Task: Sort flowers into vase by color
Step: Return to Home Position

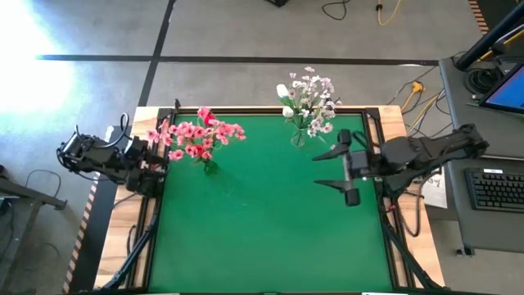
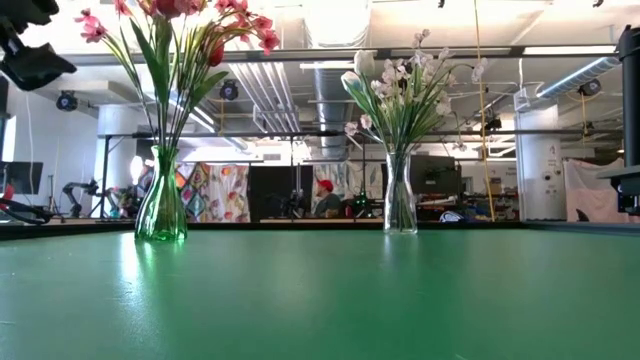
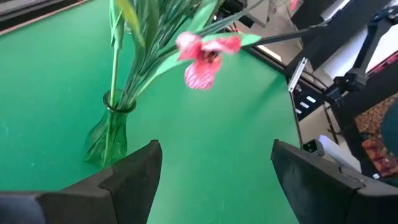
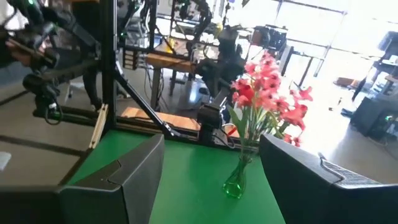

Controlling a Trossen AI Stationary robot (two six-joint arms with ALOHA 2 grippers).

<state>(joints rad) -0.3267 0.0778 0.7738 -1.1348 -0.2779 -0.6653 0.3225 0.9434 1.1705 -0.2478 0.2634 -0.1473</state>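
Pink and red flowers (image 1: 196,137) stand with their stems in a green glass vase (image 1: 210,166) at the table's far left; it also shows in the left wrist view (image 3: 107,134). White flowers (image 1: 309,100) stand in a clear vase (image 1: 299,138) at the far middle, which the low view shows upright (image 2: 400,200). My left gripper (image 3: 214,168) hangs open at the table's left edge, just left of the green vase, with nothing between its fingers. My right gripper (image 1: 316,170) is open and level over the table's right part, pointing left at the pink bunch (image 4: 267,93), empty.
The green mat (image 1: 270,238) is bare in its near half. Black frame rails (image 1: 372,135) run along the table's sides. A keyboard (image 1: 495,188) and papers lie on a desk to the right. A person in a red cap (image 2: 325,195) sits far back in the room.
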